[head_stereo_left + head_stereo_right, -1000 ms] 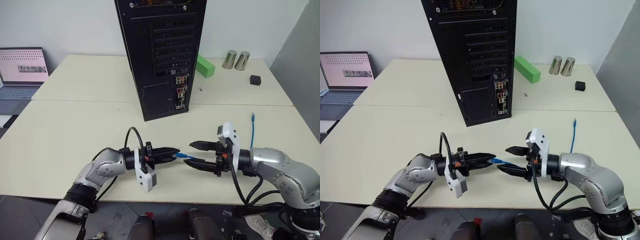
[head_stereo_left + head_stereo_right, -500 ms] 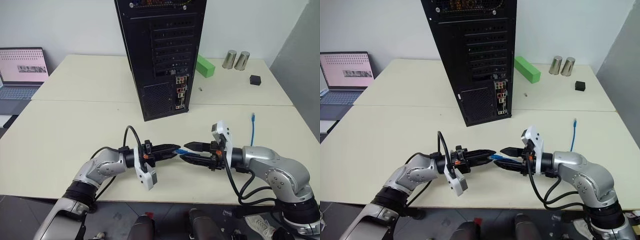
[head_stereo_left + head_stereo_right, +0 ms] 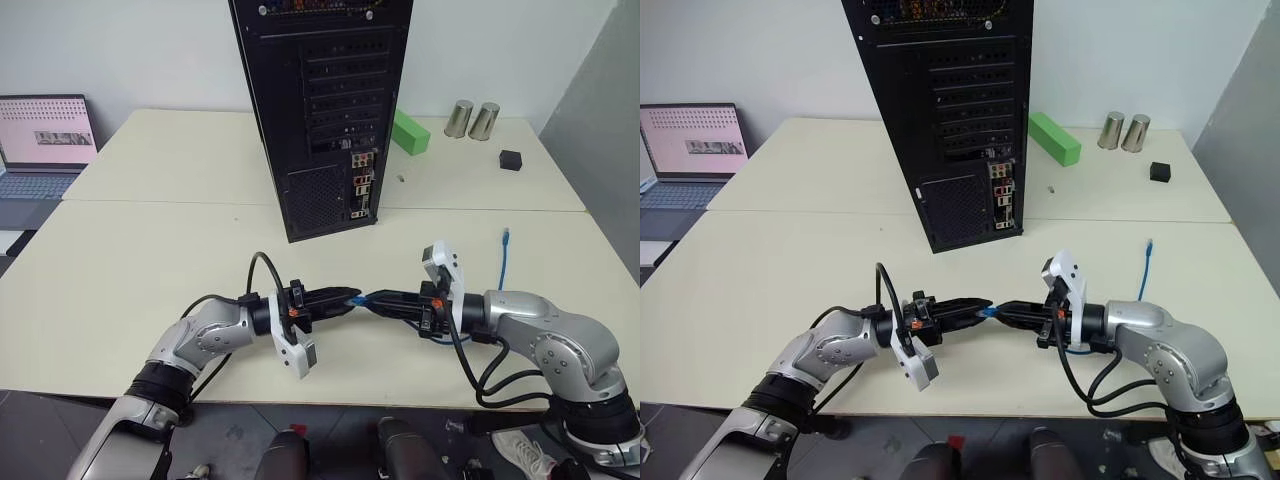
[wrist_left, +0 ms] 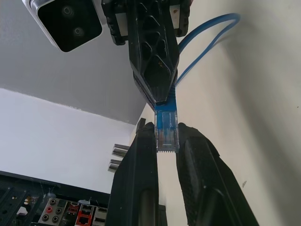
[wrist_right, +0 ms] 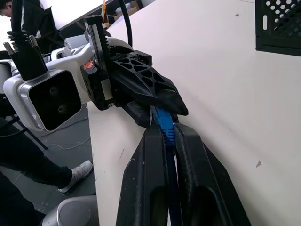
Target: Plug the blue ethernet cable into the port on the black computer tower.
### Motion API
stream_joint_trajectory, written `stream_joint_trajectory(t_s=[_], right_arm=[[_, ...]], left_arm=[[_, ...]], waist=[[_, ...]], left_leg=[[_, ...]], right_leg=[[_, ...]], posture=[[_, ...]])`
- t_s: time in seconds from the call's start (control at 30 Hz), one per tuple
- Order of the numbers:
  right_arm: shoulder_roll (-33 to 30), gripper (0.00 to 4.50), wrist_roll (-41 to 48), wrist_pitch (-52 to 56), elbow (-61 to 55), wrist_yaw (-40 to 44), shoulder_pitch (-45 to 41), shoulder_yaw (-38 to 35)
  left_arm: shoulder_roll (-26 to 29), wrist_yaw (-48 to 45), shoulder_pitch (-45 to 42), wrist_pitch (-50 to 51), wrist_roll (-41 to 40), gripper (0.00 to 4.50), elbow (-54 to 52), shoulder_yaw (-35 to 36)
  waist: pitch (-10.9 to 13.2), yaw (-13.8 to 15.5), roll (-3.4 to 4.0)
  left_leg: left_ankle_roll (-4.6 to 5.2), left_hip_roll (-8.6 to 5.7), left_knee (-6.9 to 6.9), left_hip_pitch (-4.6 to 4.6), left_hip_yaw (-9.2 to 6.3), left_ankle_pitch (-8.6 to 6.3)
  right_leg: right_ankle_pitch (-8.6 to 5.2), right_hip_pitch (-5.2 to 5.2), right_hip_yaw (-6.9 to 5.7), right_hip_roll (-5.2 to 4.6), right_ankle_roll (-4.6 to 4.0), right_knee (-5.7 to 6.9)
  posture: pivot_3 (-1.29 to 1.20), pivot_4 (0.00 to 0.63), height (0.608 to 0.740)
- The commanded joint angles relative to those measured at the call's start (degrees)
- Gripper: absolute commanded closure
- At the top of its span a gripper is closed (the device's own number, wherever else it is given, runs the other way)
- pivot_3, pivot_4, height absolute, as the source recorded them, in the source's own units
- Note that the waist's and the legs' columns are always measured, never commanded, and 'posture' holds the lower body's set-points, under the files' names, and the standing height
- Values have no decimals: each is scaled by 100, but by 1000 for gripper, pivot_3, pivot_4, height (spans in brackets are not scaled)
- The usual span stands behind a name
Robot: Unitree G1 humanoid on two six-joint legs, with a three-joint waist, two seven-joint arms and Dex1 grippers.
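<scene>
I have both my left claw (image 3: 345, 297) and right claw (image 3: 375, 298) pinching the blue cable (image 4: 166, 132) low over the table (image 3: 150, 260), and if they tug apart, its plug could slip free, far from the tower (image 3: 320, 110).

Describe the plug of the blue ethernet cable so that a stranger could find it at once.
Start at the black computer tower and come toward the table's near edge, where the left gripper and right gripper meet. Between them sits the plug: small, translucent blue, unlike the black fingers.
</scene>
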Motion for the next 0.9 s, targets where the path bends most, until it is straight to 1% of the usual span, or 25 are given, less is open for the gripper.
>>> stream_joint_trajectory(t_s=[0.03, 0.1, 0.17, 0.23, 0.27, 0.33, 0.47, 0.6, 0.63, 0.7, 0.8, 0.9], right_arm=[[-41, 4500, 266, 153, -35, 50, -121, -91], [-86, 4500, 294, 194, -12, 87, -135, -106], [-140, 4500, 301, 205, -3, 106, -149, -103], [-172, 4500, 311, 211, 4, 103, -162, -104], [-183, 4500, 309, 210, 17, 104, -172, -107], [-211, 4500, 244, 153, 45, 76, -195, -117], [-209, 4500, 9, -107, 79, -157, -236, -256], [23, 4500, -439, -517, 103, -809, -364, -440], [115, 4500, -554, -587, 84, -983, -429, -425], [530, 4500, -809, -685, 51, -1588, -657, -343], [1014, 4500, -1203, -768, 113, -2252, -875, -217], [1708, 4500, -1678, -896, 399, -3055, -1140, -67]], left_arm=[[-37, 268, -59, 10, 79, 4202, -170, 110], [-54, 312, -62, 42, 72, 4202, -168, 104], [-41, 249, -49, 105, -141, 3497, -164, 46], [-5, 155, -34, 163, -320, 3207, -179, -22], [11, 94, -32, 212, -400, 2921, -179, -62], [55, -72, 18, 420, -660, 2536, -238, -103], [135, -584, 308, 1431, -1798, 1680, -647, 6], [201, -1142, 857, 3252, -3054, 959, -1453, 214], [200, -1211, 983, 3757, -3317, 959, -1718, 285], [147, -1158, 1165, 4822, -3681, 959, -2280, 456], [57, -1079, 1268, 5870, -3886, 959, -2807, 597], [-176, -886, 1197, 6970, -4096, 959, -3237, 694]], waist=[[0, 0, 0], [0, 0, 0], [0, 0, 0], [0, 0, 0], [0, 0, 0], [0, -1, 0], [0, -10, 0], [0, -22, 0], [0, -23, 0], [0, -32, 0], [0, -68, 1], [0, -76, 1]], left_leg=[[0, 0, 0, 0, 0, 0], [0, 0, 0, 0, 0, 0], [0, 0, 0, 0, -1, 0], [0, 0, 0, 0, 0, 0], [0, 0, 0, 0, 0, 0], [0, 0, 0, 0, 0, 0], [0, 2, -1, 0, 0, 0], [0, 2, -1, 0, 0, 0], [0, 4, -1, 0, 1, 0], [0, 4, -1, 0, -3, 0], [0, 9, -1, -1, -7, 0], [0, 5, -1, -1, -10, 0]], right_leg=[[0, 0, 0, 0, 0, 0], [0, 0, 0, 0, 0, 0], [0, 0, 0, 0, 0, 0], [0, 0, 0, 0, 0, 1], [0, 0, 0, 0, 0, 1], [0, 0, -1, 0, 0, 1], [0, -2, 0, 0, 0, 3], [0, -3, -1, 1, 0, 4], [0, -3, 0, 1, 0, 5], [0, -4, -2, 3, 0, 7], [-1, -6, -3, 8, 0, 12], [-1, -5, -5, 7, 0, 10]], posture=[[0, 150, 740], [0, 150, 740], [0, 150, 740], [0, 150, 740], [0, 150, 740], [0, 150, 740], [0, 150, 740], [0, 150, 740], [0, 150, 740], [0, 150, 740], [0, 150, 740], [0, 150, 740]])
